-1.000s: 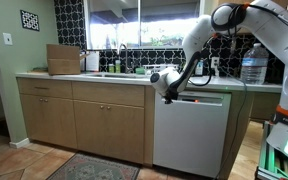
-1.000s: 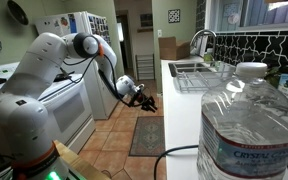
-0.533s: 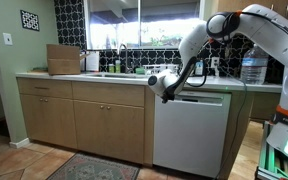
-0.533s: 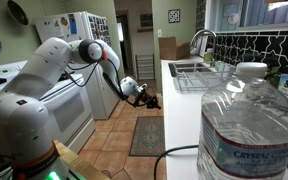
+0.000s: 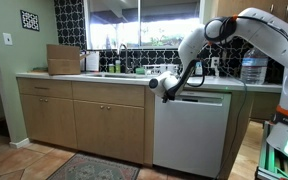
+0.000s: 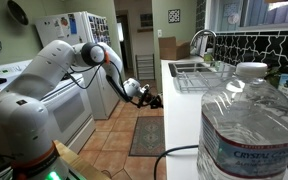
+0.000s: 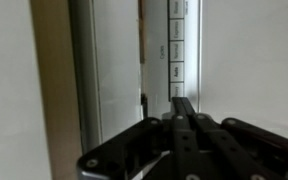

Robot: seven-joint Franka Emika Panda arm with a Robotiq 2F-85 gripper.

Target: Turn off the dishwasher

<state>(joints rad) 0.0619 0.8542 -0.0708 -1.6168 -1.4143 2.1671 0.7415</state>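
The dishwasher [image 5: 192,132] is a tall white panel under the counter, with a light grey control strip [image 5: 199,98] along its top edge. My gripper [image 5: 171,95] is at the left end of that strip, fingers shut and pointed at it. In an exterior view the gripper [image 6: 154,101] reaches toward the counter front. In the wrist view the shut fingers [image 7: 182,108] point at a column of small buttons [image 7: 178,50] on the strip, very close; contact cannot be told.
Tan wooden cabinets [image 5: 84,120] stand beside the dishwasher. A sink and tap [image 5: 122,60] are on the counter. A large water bottle [image 6: 246,125] fills the foreground. A white stove [image 6: 69,105] and a rug [image 6: 146,136] lie across the aisle.
The gripper has moved sideways, closer to the left end of the control strip, and the arm's elbow has shifted.
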